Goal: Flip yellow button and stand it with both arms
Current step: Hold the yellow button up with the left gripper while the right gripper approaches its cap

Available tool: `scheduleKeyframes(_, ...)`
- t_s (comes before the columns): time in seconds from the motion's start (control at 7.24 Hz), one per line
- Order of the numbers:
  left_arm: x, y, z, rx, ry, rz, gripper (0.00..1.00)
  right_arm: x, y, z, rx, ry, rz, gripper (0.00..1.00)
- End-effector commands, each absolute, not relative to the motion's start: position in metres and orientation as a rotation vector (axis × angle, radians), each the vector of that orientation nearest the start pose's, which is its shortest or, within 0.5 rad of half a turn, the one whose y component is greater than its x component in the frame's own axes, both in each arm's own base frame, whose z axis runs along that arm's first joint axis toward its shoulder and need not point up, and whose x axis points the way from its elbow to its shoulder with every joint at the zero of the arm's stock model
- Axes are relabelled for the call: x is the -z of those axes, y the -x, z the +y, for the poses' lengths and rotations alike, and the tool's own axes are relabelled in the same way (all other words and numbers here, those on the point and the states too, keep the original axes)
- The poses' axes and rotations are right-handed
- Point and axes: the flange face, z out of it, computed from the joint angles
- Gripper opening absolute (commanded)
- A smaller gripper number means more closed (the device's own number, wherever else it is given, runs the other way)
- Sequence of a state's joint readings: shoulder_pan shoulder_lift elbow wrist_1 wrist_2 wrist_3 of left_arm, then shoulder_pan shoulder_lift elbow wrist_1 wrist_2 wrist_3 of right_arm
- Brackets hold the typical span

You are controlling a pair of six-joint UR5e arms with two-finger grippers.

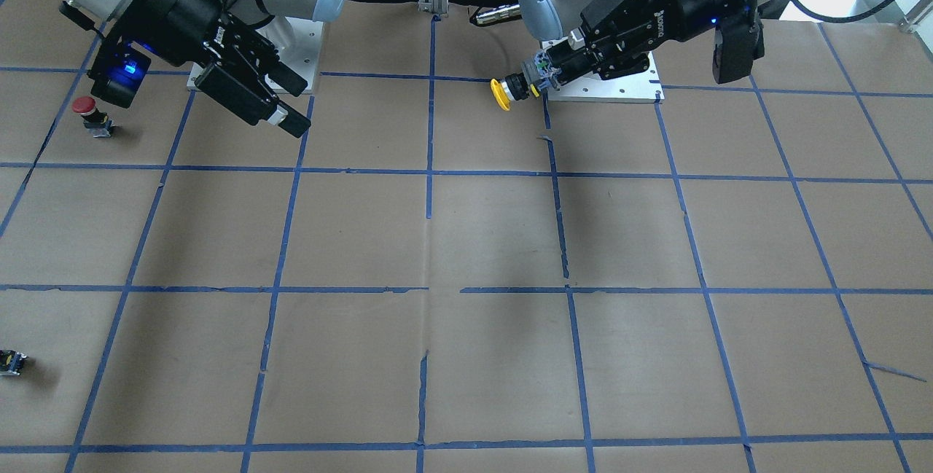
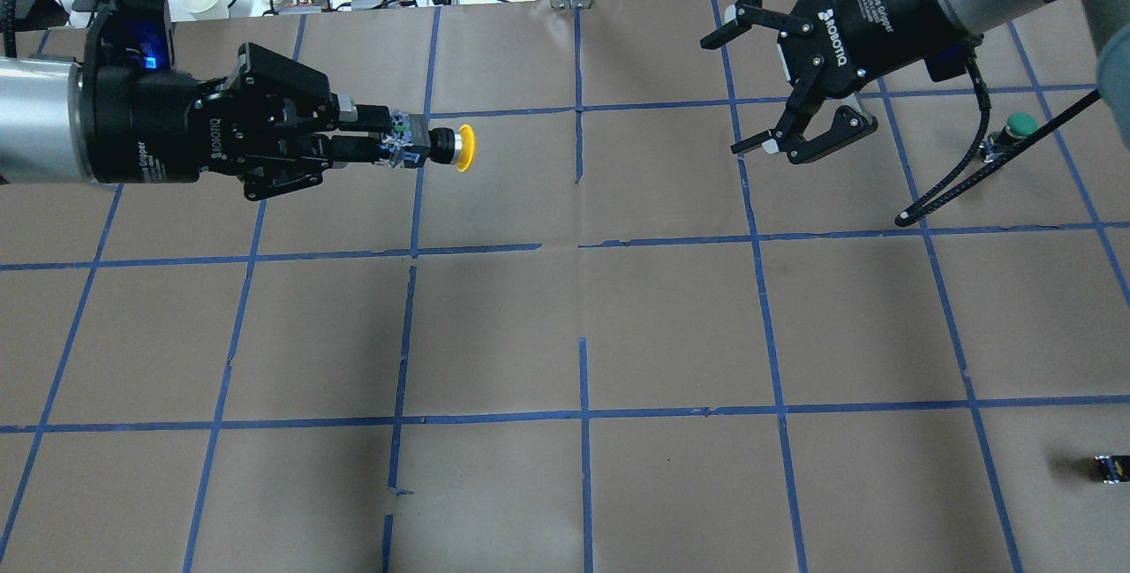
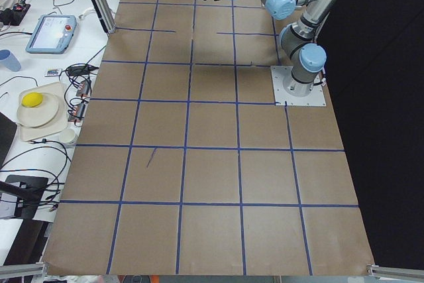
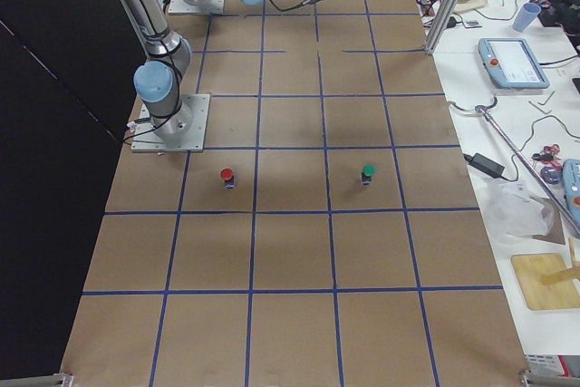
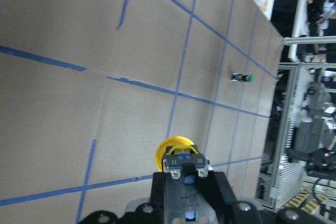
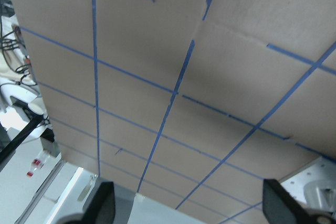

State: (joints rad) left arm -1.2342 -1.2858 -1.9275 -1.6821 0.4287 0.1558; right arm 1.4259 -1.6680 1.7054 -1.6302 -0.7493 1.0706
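My left gripper point(image 2: 388, 147) is shut on the black-grey body of the yellow button point(image 2: 465, 148) and holds it sideways in the air, cap pointing toward the table's middle. In the front view the gripper point(image 1: 548, 76) and the yellow cap point(image 1: 500, 92) hang near the left arm's base plate. The left wrist view shows the cap point(image 5: 176, 148) just beyond the fingertips point(image 5: 202, 179). My right gripper point(image 2: 740, 89) is open and empty in the air, well apart from the button, jaws facing it. It also shows in the front view point(image 1: 295, 103).
A red-capped button point(image 1: 87, 110) stands on the brown paper table point(image 1: 466, 240) near my right arm. A green-capped button point(image 2: 1020, 124) stands beyond the right gripper, with a black cable point(image 2: 962, 180) beside it. The red-capped button's switch block point(image 2: 1111, 468) shows at the top view's right edge.
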Motion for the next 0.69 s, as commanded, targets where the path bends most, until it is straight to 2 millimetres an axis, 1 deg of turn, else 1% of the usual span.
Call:
scheduleKeyframes(0.0, -0.489, 0.113, -0.414, -0.091, -0.307, -1.851, 0.29, -0.523, -0.155, -0.474, -0.555, -1.27, 1.758, 1.0)
scheduleKeyframes(0.14, -0.489, 0.115, -0.414, -0.087, -0.312, -1.828, 0.29, -0.526, -0.165, -0.473, -0.637, -1.295, 1.684, 1.0)
scheduleKeyframes(0.28, -0.492, 0.116, -0.416, -0.089, -0.323, -1.759, 0.29, -0.528, -0.173, -0.471, -0.696, -1.337, 1.641, 1.0)
scheduleKeyframes(0.41, -0.492, 0.118, -0.416, -0.079, -0.339, -1.714, 0.29, -0.528, -0.181, -0.468, -0.708, -1.327, 1.648, 1.0)
scheduleKeyframes(0.55, -0.492, 0.118, -0.417, -0.082, -0.345, -1.674, 0.29, -0.526, -0.194, -0.468, -0.769, -1.302, 1.62, 1.0)
